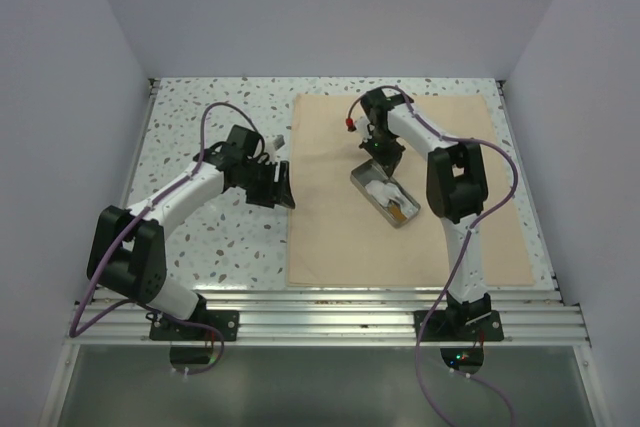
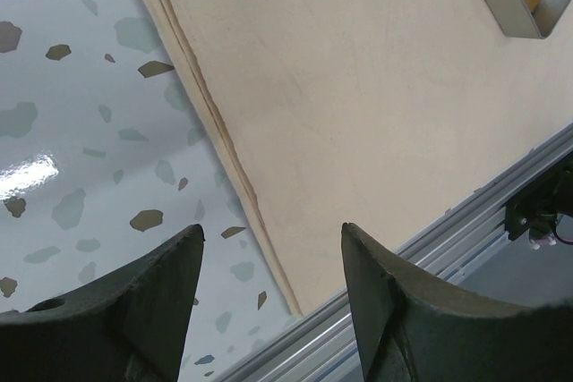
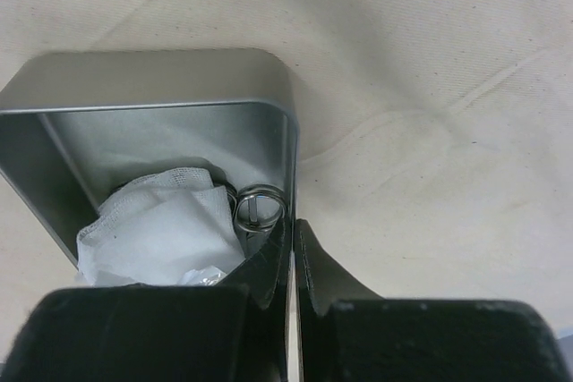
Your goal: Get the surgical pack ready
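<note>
**Now: right jaws pinched on the tray wall, left jaws wide at the cloth's edge**

Plainly, we see the large plain tan cloth sheet (image 1: 420, 247) spread flat over the right part of the white speckled table (image 1: 200, 127). Its near edge lies just beside the aluminium rail (image 1: 320, 312).

The small rectangular grey metal tray (image 1: 362, 180) sits on the cloth, towards its far half and turned at a slant. In the right wrist view we find crumpled white gauze squares (image 3: 161, 230) inside it. A finger ring of the steel scissors (image 3: 261, 189) shows just beside the gauze, against the tray's side wall. From above we also see something orange-yellow at the tray's near end, too small for us to name.

The right gripper (image 3: 293, 225) is at the tray's far end. Its jaws are pressed together on the side wall, one finger inside the tray and one outside.

The left gripper (image 2: 273, 234) hangs over the cloth's left edge, about midway along it. Its jaws stand wide apart with nothing between them. Under them we see the cloth's edge, with table to one side and cloth to the other.
</note>
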Robot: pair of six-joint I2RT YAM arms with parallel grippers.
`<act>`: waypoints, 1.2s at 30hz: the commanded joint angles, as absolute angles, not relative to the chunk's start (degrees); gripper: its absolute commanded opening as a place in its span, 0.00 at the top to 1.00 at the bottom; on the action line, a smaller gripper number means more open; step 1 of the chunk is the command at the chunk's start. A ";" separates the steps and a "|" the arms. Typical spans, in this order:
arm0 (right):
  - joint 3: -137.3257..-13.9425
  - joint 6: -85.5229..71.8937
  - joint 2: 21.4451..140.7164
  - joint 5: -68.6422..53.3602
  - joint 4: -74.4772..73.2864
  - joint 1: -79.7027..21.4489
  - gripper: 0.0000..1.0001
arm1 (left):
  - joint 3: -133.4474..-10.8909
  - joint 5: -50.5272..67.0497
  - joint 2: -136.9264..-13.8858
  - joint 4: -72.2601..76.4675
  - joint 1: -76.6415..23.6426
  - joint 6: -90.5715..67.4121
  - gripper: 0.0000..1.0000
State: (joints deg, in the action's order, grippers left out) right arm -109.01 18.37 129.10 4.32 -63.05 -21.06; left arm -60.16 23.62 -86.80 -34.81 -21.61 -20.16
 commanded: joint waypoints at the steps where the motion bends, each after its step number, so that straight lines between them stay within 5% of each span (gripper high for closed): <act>1: -110.04 25.84 130.26 9.23 -64.25 -20.13 1.00 | -60.29 23.03 -85.96 -34.01 -20.92 -20.13 0.33; 36: -114.52 25.84 133.07 8.27 -62.75 -22.68 1.00 | -55.55 27.77 -87.72 -34.54 -10.63 -25.14 0.34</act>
State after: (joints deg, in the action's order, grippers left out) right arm -112.81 20.86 131.74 8.91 -63.42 -22.24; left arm -54.11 26.52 -87.46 -34.50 -11.20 -24.03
